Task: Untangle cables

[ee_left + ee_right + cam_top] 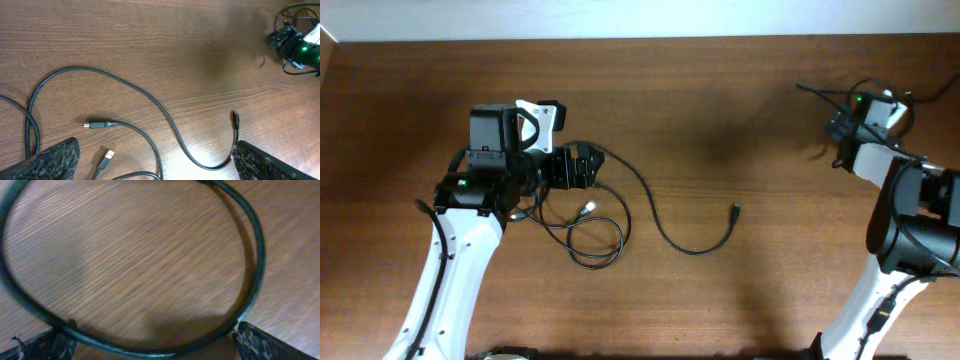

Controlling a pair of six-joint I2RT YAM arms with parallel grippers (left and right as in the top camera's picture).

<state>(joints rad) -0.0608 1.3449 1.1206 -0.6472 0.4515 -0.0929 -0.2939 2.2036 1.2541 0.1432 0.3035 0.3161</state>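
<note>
Several thin black cables [650, 215] lie tangled in loose loops left of centre. One long cable runs right and ends in a small plug [735, 210]. My left gripper [582, 168] hovers over the tangle's upper left. In the left wrist view it [155, 167] is wide open, with cable strands, a USB plug [107, 157] and a second connector [97, 124] lying between and ahead of the fingers. My right gripper [838, 128] is at the far right rear. In the right wrist view it [155, 352] is open, and a black cable loop [252, 265] runs across between its fingertips.
The wooden table [720, 90] stretches between the two arms. The right arm's camera with a green light [302, 50] shows at the top right of the left wrist view. The table's back edge [620, 40] lies behind the arms.
</note>
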